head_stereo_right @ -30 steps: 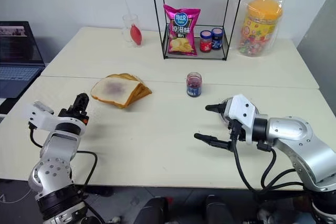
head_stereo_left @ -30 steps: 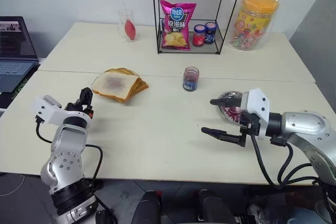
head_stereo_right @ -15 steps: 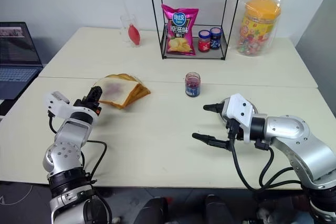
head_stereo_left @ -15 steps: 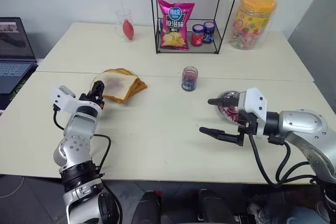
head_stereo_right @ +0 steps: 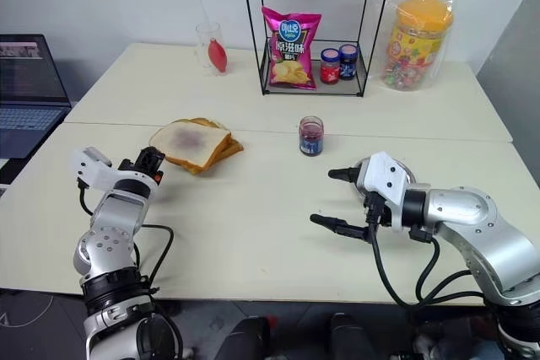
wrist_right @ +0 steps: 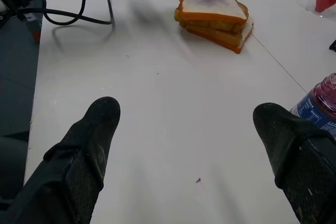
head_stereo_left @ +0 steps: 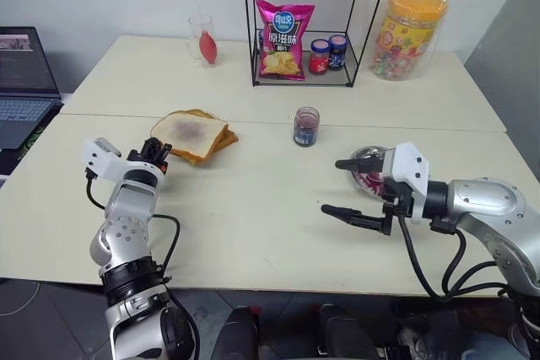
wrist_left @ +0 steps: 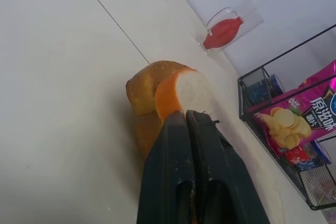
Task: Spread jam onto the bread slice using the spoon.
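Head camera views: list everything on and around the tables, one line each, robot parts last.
bread slice: one, white with purplish smear, top of stack
toasted slices: a few, golden-brown, under it
jam jar: one, clear with dark jam, table centre
glass dish: one, clear, behind right end effector
wire rack: one, black, far table
chip bag: one, pink, in rack
small jars: three, one red and two blue, in rack
glass cup: one, clear with red inside, far left
candy tub: one, orange-lidded, bagged, far right
laptop: one, left edge
left end effector: shut at the bread's edge
right end effector: open
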Tool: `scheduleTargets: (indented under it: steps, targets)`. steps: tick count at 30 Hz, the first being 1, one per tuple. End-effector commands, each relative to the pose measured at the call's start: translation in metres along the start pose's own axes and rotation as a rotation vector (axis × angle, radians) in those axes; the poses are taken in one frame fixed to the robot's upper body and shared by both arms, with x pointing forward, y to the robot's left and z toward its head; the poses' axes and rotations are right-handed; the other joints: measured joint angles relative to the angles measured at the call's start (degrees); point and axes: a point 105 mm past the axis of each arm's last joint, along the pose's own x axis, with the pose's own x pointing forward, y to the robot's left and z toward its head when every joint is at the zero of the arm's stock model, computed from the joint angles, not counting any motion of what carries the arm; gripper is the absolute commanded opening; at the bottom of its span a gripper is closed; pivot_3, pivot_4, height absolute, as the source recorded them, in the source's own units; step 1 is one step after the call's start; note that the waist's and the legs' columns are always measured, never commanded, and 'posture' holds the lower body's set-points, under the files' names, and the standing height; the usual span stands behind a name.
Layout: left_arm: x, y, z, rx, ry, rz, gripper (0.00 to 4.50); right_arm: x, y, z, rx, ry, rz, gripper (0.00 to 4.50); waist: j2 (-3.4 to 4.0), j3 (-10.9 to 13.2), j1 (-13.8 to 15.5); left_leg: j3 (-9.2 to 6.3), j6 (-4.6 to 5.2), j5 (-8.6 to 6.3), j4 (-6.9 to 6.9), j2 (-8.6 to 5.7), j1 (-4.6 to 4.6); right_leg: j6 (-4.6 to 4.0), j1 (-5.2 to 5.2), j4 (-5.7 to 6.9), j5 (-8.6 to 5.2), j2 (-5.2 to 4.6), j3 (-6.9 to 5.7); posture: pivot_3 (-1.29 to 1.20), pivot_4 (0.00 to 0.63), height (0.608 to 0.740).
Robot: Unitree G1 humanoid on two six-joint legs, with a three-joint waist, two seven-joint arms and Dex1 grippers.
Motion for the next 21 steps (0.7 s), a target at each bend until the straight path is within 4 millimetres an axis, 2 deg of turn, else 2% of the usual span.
scheduleTargets:
  steps: [1,7,10,13,15,16,17,19,21]
  targets:
    - [-0.005,-0.020,0.015,0.052,-0.051,-0.083,0.04,-0.001,0.001,0.009,-0.040,-0.027,0.000,4.50,0.00,0.0,0.0,0.00,0.00,0.00,0.00,0.00,0.00,0.00,0.00,0.00,0.00,0.00,0.00,0.00,0.150,0.740]
    - [-0.014,-0.034,0.019,0.106,-0.036,-0.186,0.04,-0.001,0.001,0.008,-0.038,-0.026,-0.004,4.50,0.00,0.0,-0.1,0.00,0.00,0.00,0.00,0.01,0.01,0.00,0.00,0.00,0.00,0.00,-0.01,0.00,0.150,0.740]
    - [-0.014,-0.034,0.022,0.106,-0.049,-0.180,0.04,-0.001,0.000,0.007,-0.037,-0.027,-0.006,4.50,0.00,0.0,-0.3,0.01,0.00,0.00,0.00,0.01,0.01,0.00,0.00,0.00,0.00,0.00,0.01,0.00,0.150,0.740]
    - [-0.018,-0.034,0.031,0.206,-0.122,-0.140,0.04,-0.001,0.001,0.007,-0.040,-0.023,-0.004,4.50,0.00,0.0,-0.3,0.01,0.00,0.00,0.00,0.01,0.00,0.00,0.00,0.00,0.00,0.00,0.01,0.00,0.150,0.740]
    - [-0.022,-0.026,0.035,0.311,-0.166,-0.066,0.42,-0.002,0.000,0.006,-0.037,-0.023,-0.006,4.50,0.00,0.0,-0.4,0.01,0.00,0.00,0.00,0.01,0.00,0.00,0.00,-0.01,0.00,0.00,0.01,0.00,0.150,0.740]
    - [-0.025,-0.028,0.037,0.372,-0.190,-0.067,0.47,-0.002,0.000,0.005,-0.036,-0.021,-0.006,4.50,0.00,0.0,-0.4,0.02,0.00,0.00,-0.02,0.01,0.01,0.00,0.00,-0.03,0.00,0.00,0.03,0.00,0.150,0.740]
    - [-0.027,-0.029,0.036,0.408,-0.203,-0.068,0.76,-0.002,0.000,0.005,-0.034,-0.019,-0.002,4.50,0.00,0.0,-0.4,0.03,0.00,0.00,-0.03,0.01,0.01,0.00,0.00,-0.03,0.00,0.00,0.04,0.00,0.150,0.740]
    - [-0.031,-0.037,0.034,0.437,-0.224,-0.093,1.21,-0.002,0.001,0.003,-0.030,-0.016,0.005,4.50,0.00,0.0,-0.4,0.02,0.00,0.00,-0.04,0.01,0.00,0.00,-0.01,-0.04,0.00,0.00,0.03,0.00,0.150,0.740]
    - [-0.033,-0.039,0.028,0.388,-0.220,-0.091,1.66,-0.002,0.001,0.002,-0.031,-0.012,0.012,4.50,0.00,0.0,-0.1,0.01,0.00,0.00,-0.03,0.01,0.00,0.00,0.00,-0.04,0.00,0.00,0.02,0.00,0.150,0.740]
